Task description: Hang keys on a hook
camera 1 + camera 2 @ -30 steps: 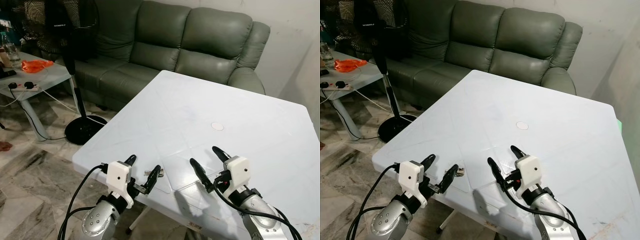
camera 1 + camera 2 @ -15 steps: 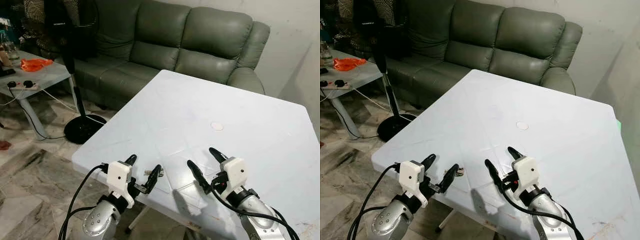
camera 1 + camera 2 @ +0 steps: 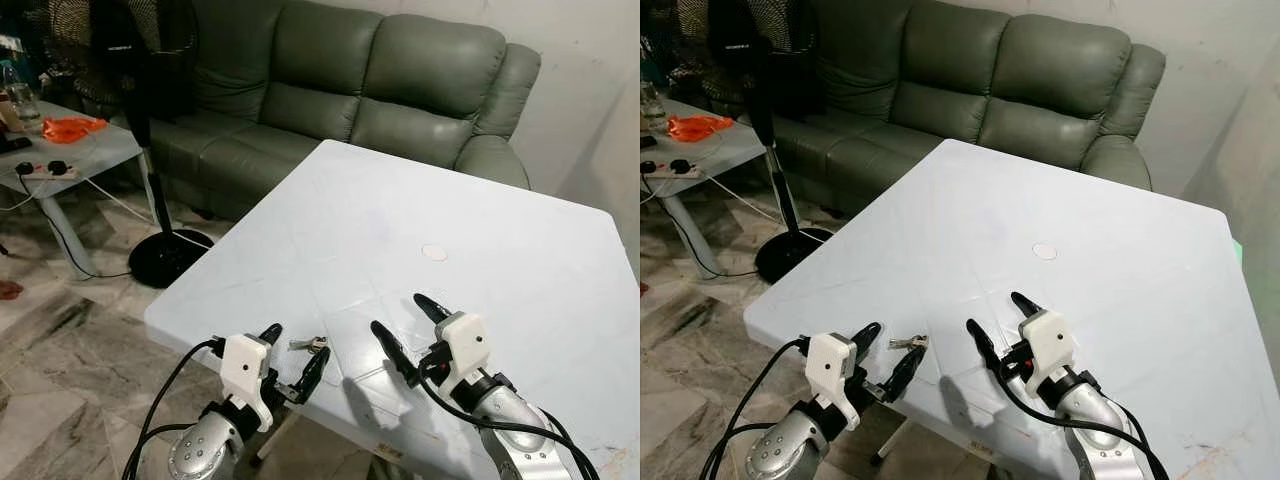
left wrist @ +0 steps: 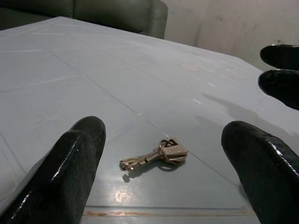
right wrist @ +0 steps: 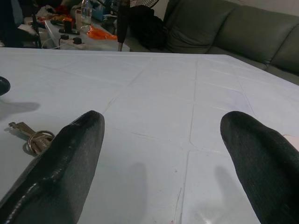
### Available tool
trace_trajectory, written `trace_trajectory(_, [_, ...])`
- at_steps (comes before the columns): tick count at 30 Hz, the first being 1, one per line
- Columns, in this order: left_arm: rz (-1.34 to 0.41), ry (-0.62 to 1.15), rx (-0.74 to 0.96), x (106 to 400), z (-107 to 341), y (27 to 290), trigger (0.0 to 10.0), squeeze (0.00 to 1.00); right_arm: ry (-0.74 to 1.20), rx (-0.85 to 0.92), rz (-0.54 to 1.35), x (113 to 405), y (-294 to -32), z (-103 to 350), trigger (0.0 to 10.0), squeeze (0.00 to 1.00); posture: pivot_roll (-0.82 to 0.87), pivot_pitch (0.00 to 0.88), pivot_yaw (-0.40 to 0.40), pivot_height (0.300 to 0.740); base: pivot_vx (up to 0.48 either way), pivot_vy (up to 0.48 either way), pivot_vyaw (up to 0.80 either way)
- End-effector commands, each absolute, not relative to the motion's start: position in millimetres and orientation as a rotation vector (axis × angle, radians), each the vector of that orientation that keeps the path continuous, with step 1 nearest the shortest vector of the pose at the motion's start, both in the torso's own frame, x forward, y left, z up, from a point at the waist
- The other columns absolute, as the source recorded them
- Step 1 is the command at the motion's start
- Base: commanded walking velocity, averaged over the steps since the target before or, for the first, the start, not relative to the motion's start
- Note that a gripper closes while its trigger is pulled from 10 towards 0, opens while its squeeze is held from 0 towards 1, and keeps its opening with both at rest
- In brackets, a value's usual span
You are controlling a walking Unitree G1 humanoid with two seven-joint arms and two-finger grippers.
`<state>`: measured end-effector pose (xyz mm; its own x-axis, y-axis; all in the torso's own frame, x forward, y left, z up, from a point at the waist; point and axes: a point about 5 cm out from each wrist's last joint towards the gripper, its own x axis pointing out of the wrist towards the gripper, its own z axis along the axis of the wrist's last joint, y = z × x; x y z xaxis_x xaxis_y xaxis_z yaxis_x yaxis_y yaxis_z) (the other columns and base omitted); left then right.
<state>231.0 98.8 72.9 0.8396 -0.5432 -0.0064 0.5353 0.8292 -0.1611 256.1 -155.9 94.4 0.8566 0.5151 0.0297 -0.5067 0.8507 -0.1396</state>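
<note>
Nothing done yet: keys (image 4: 156,157) lie flat on the counter (image 3: 400,210) near its front edge, lower centre. Your left tool (image 3: 293,356) and right tool (image 3: 407,322) gape wide, empty. Grab, then hang.

Large white square plastic table (image 3: 420,200), green leather sofa (image 3: 380,90) behind it, black pedestal fan (image 3: 140,110) at left, low side table (image 3: 75,150) with orange cloth (image 3: 72,128)

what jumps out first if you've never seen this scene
The keys lie alone near the white table's front edge, framed by the open left claw. The open right claw hovers over the table beside them, and a green sofa stands behind.
</note>
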Motion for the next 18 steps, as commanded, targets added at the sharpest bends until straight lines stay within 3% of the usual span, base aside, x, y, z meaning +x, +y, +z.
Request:
trace_trajectory(1, [-0.569, 0.036, -0.163, 233.7, 78.3, 96.9, 10.0, 0.0, -0.068, -0.144, 0.556, 256.9, -155.2, 94.8, 10.0, 0.0, 0.02, 0.004, -0.091, 0.74, 0.0, 0.405, 0.0])
trace_trajectory(18, [-0.566, 0.026, -0.161, 234.8, 80.1, 97.2, 10.0, 0.0, -0.066, -0.139, 0.559, 253.3, -154.0, 92.5, 10.0, 0.0, 0.02, 0.009, -0.092, 0.74, 0.0, 0.455, 0.0])
